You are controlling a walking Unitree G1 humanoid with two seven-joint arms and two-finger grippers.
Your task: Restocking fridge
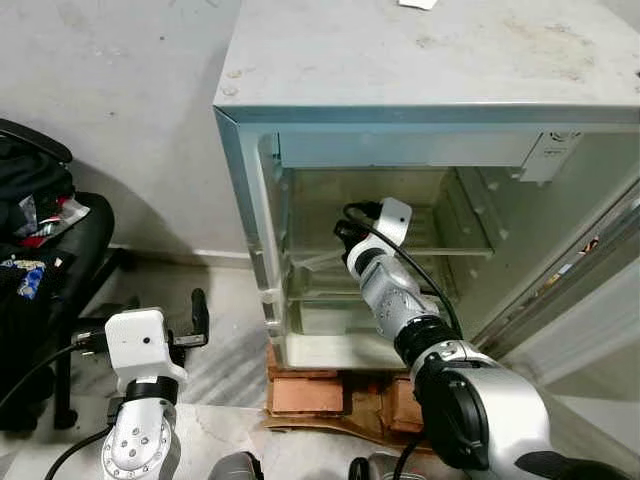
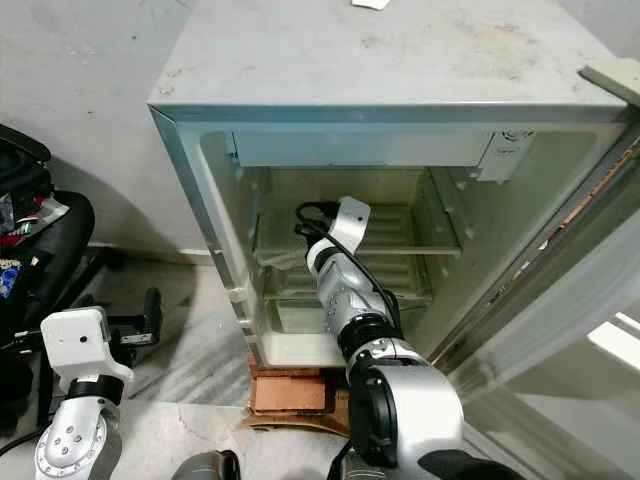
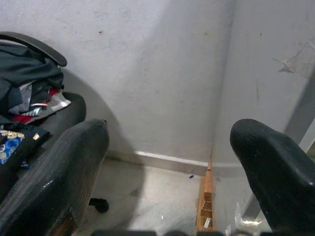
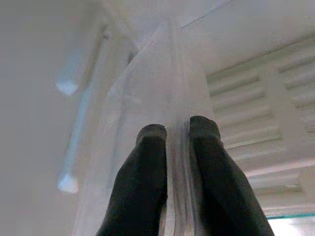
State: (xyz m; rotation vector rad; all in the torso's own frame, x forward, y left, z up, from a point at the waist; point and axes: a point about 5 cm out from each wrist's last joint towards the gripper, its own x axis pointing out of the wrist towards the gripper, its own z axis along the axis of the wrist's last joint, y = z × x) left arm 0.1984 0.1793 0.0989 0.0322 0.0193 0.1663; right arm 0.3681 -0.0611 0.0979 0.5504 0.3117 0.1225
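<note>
Inside the open fridge (image 1: 420, 80), the right gripper (image 4: 178, 132) reaches in at the level of the clear shelf (image 2: 395, 240), and the right wrist view shows its two black fingers (image 4: 147, 162) clenched on the thin edge of a transparent plastic panel (image 4: 147, 88) that runs up between them toward the ribbed back wall. The right arm (image 1: 400, 300) extends from the lower front into the cabinet, its black cable looping above the wrist. The fridge stands low on the floor on reddish bricks (image 1: 305, 392), its dusty top facing the head camera and its door (image 2: 560, 300) swung out at the right. The left gripper (image 1: 198, 315) hangs outside the fridge, off its left side near the floor, with its fingers (image 3: 64, 167) released and spread well apart, pointing toward the white wall and the gap beside the fridge. Farther left stands a black office chair (image 1: 70, 240) heaped with dark clothing and colourful items.
</note>
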